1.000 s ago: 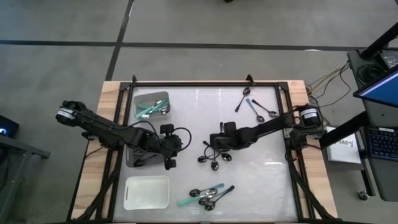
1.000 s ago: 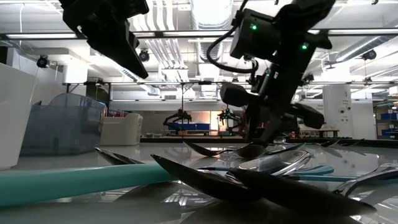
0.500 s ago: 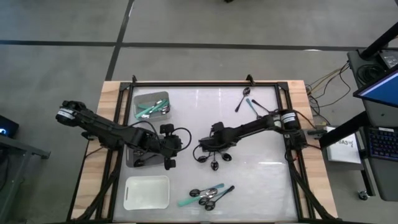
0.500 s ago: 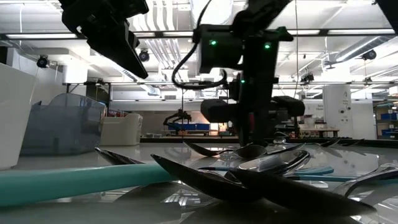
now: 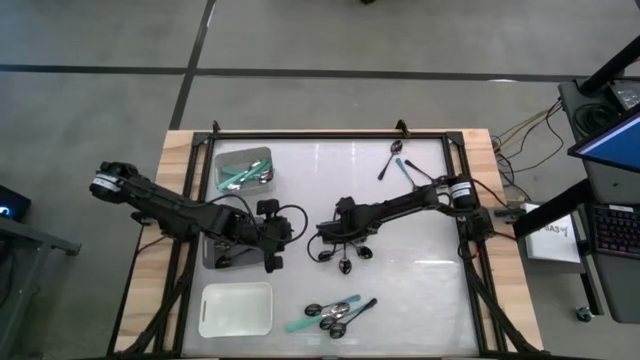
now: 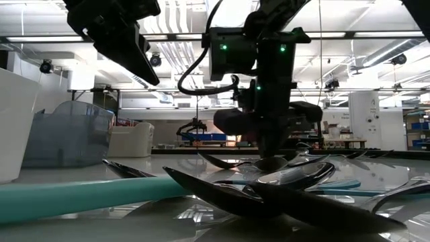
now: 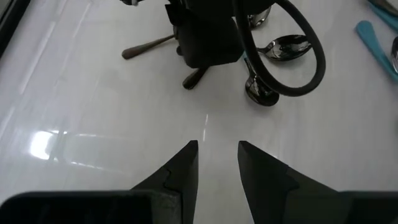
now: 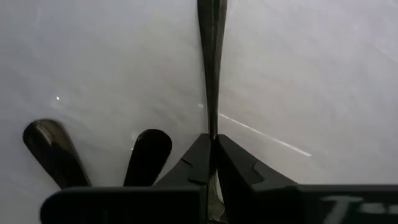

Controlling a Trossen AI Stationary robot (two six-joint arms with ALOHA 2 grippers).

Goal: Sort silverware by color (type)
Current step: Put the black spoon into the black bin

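Note:
Several black-handled spoons (image 5: 347, 262) lie in a cluster at the table's middle. My right gripper (image 5: 326, 238) stands over the cluster's far side, shut on one thin black spoon handle (image 8: 211, 62). Two more black handle ends (image 8: 46, 146) lie beside it on the table. My left gripper (image 5: 285, 238) hovers open to the left of the cluster, its fingers (image 7: 186, 165) apart over bare table. More spoons lie at the far right (image 5: 408, 170) and by the near edge (image 5: 335, 315). My right gripper pinches the black spoon's handle (image 8: 211, 121) between its two fingertips, coming from above and pointing down. The handle runs straight on away from the fingers. It appears to lie on the table, not lifted.
A grey tray (image 5: 222, 158) at the far left holds teal-handled spoons. Another grey tray (image 5: 208, 255) lies under the left arm. A white tray (image 5: 236, 308) sits at the near left. Bare table shows between the cluster and the far-right spoons.
My right gripper has moved toward the table's left edge, turned over the cluster of black-handled spoons, and shut on one handle.

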